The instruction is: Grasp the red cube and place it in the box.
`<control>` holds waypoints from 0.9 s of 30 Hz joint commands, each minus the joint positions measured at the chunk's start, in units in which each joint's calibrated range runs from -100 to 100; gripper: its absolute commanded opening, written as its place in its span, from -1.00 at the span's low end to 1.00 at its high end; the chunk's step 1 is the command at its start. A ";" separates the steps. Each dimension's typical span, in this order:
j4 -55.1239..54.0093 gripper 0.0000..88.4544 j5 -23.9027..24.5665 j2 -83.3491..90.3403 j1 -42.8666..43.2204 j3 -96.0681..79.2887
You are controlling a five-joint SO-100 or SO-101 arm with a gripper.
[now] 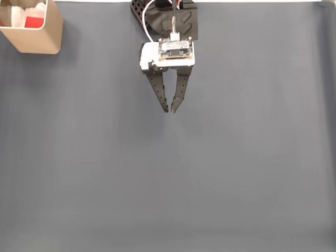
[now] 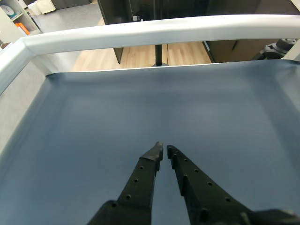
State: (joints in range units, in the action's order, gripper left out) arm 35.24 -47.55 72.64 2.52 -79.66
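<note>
The red cube (image 1: 34,22) sits inside the box (image 1: 32,38), which stands at the top left corner of the grey mat (image 1: 168,173) in the fixed view; white material lies in the box beside it. My gripper (image 1: 170,111) hangs well apart from both, near the middle of the mat's top edge, tips pointing down the picture. My jaws are nearly together, a thin gap left at the tips, and they hold nothing and touch nothing. The wrist view shows my two black fingers (image 2: 140,183) from behind, their tips almost meeting over bare mat, and beyond the mat's far edge a white rail (image 2: 154,29) and a wooden floor (image 2: 140,55).
</note>
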 commanded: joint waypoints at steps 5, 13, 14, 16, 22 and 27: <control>1.07 -1.00 -0.05 15.48 0.53 -12.95; 4.68 -1.00 0.20 23.20 0.25 -19.80; 5.50 -1.00 0.20 23.63 0.18 -19.98; 7.30 -1.00 0.44 24.32 0.18 -20.07; 15.41 -1.00 0.78 27.10 0.03 -20.16; 20.50 -1.00 0.78 27.27 -0.25 -20.16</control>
State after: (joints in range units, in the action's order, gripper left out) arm 53.06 -47.01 99.22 2.82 -99.01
